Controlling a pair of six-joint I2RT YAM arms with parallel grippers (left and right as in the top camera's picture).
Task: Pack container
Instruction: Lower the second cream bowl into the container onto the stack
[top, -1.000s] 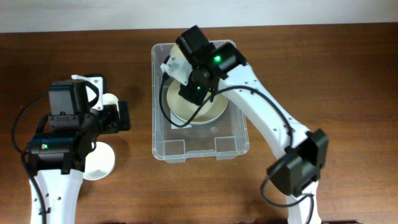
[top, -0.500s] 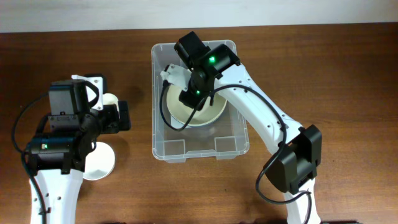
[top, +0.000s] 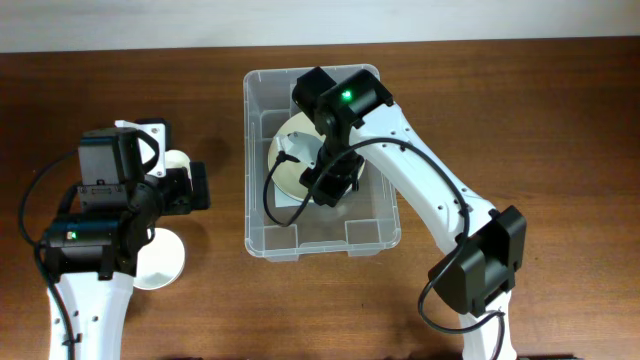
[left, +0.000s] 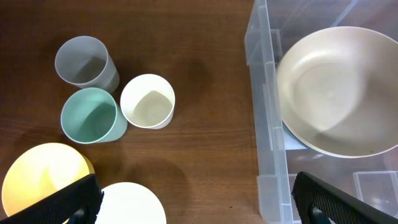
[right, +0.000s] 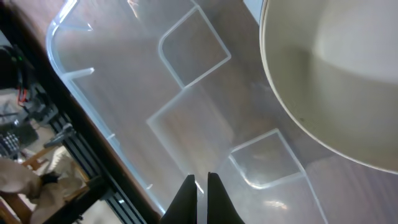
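Note:
The container (top: 380, 225) is a large clear bin at the table's middle; it also shows in the left wrist view (left: 267, 124) and the right wrist view (right: 93, 93). A cream bowl (top: 290, 165) lies inside its far half, also seen in both wrist views (left: 339, 93) (right: 336, 81). My right gripper (top: 322, 192) (right: 199, 186) is shut and empty inside the bin, just beside the bowl's near rim. My left gripper (left: 196, 205) is open and empty, above the table left of the bin, over the cups and bowls.
Left of the bin stand a grey cup (left: 84, 62), a teal cup (left: 92, 115) and a cream cup (left: 147, 101). A yellow bowl (left: 40, 174) and a white bowl (left: 130, 205) (top: 160, 262) lie nearer the front.
My right gripper has moved from the bowl's far-left rim to its near rim. The left arm has not moved.

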